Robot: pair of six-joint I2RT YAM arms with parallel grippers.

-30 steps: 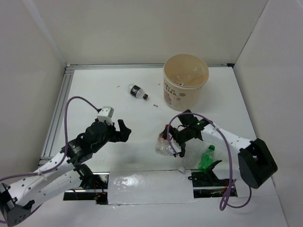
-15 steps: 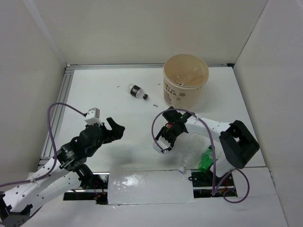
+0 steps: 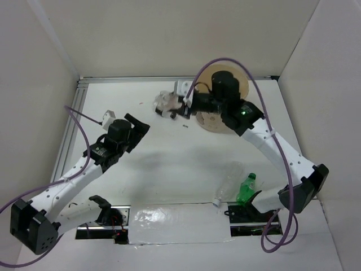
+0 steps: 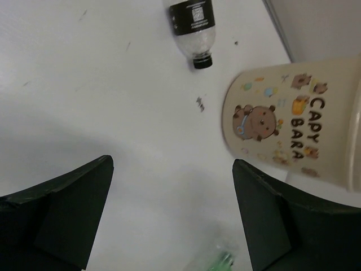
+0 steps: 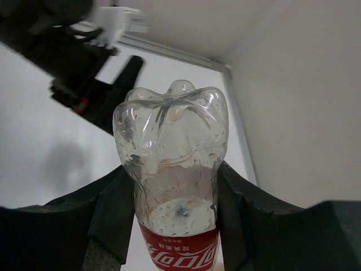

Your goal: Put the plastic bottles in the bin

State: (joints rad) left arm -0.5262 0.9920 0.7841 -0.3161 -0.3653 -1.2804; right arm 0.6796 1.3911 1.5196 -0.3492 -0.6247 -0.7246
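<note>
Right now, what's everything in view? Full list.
bin: one, beige with capybara print, far side of table; contents not visible.
black-label bottle: one, clear with black cap, lying on the table left of the bin.
red-label bottle: one, clear, held off the table.
green bottle: one, green, near right, beside the clear bottle.
clear bottle: one, clear with white cap, near right.
table: one, white.
left gripper: one, black, open and empty, above the table.
right gripper: one, black, shut on the red-label bottle.

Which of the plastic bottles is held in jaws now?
The clear red-labelled bottle, between the jaws of the right gripper; the others in view lie on the table.
</note>
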